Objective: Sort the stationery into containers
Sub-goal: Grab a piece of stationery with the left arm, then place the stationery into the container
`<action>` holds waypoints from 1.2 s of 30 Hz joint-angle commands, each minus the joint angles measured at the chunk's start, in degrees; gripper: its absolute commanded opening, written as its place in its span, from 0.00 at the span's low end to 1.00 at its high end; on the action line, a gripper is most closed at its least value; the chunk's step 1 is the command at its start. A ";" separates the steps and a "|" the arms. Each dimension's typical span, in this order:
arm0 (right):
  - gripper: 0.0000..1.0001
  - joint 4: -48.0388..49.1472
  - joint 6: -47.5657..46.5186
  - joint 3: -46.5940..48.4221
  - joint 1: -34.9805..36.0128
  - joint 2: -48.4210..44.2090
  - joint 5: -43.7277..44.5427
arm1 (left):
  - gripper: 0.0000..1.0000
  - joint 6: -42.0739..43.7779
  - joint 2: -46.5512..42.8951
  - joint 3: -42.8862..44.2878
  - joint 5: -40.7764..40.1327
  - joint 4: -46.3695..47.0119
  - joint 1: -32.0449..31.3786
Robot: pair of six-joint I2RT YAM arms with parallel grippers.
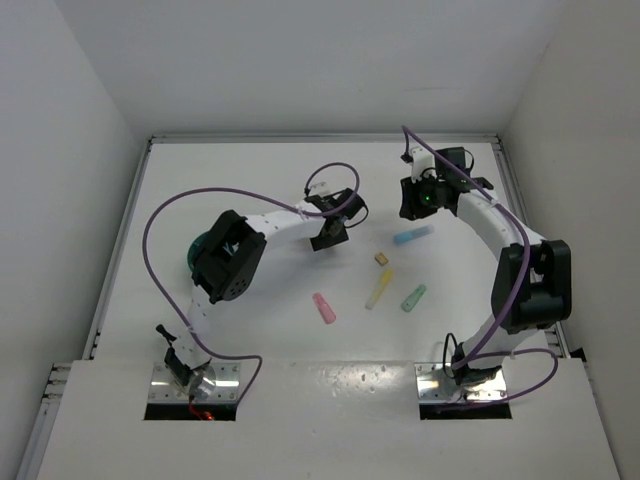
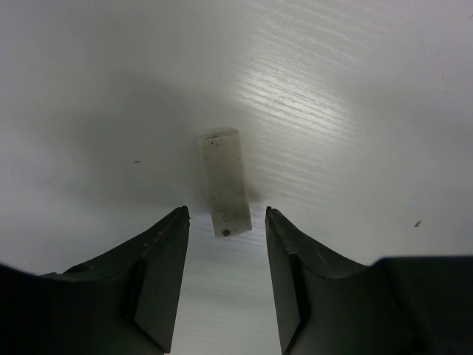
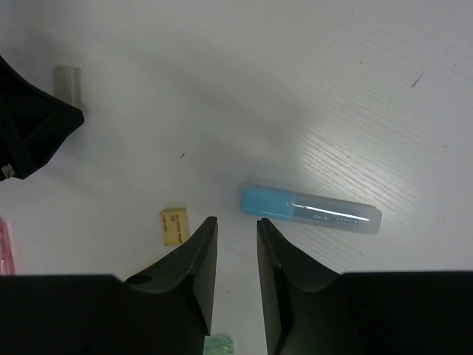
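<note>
Stationery (image 1: 379, 289) scattered mid-desk (image 1: 260, 330), open room toward every edge. Teal cup (image 1: 197, 248) at left, behind left arm (image 1: 232, 262); we cannot see its contents. Blue-capped tube (image 3: 310, 209) lies crosswise, cap leftward, ahead of right gripper (image 3: 236, 222), narrowly parted, empty. White eraser (image 2: 225, 183) points straight away from left gripper (image 2: 225, 214), released, straddling its near end.

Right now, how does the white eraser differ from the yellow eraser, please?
The white eraser is off-white and speckled; the yellow eraser is tan-yellow. The white eraser is a slim bar; the yellow eraser is stubbier. The white eraser lies before the open left end effector; the yellow eraser lies beside the right end effector. Both lie flat, ungripped.
</note>
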 commanded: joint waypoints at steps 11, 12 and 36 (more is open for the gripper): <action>0.29 1.57 0.25 0.10 -0.35 -2.90 0.16 | 0.35 1.86 4.27 5.29 0.05 -1.53 1.56; 0.29 1.57 0.25 0.10 -0.35 -2.90 0.16 | 0.31 2.38 4.27 5.29 0.05 -2.05 1.56; 0.07 0.43 -0.28 -1.04 -0.35 -3.42 -4.15 | 0.02 29.63 -49.34 -23.08 -6.22 0.50 24.65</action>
